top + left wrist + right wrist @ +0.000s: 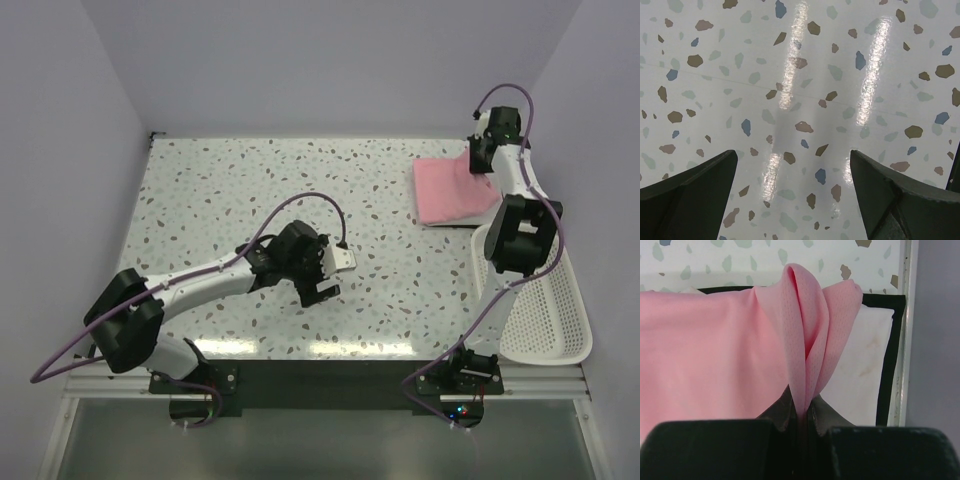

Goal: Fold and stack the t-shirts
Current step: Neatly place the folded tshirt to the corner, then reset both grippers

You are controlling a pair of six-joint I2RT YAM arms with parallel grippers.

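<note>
A pale pink t-shirt [452,190] lies folded at the back right of the table. My right gripper [482,162] is at its right edge, shut on a raised pinch of the pink cloth [807,325], which stands up in a fold between the jaws [802,410]. Under the pink shirt a white rectangle [865,360] with a black border shows; I cannot tell whether it is cloth. My left gripper [335,277] hangs open over bare table near the middle, with nothing between its fingers [792,155].
A white perforated basket [560,300] stands along the right edge beside the right arm. Walls close the table at the back and on both sides. The speckled tabletop [250,180] stretches left of the shirt.
</note>
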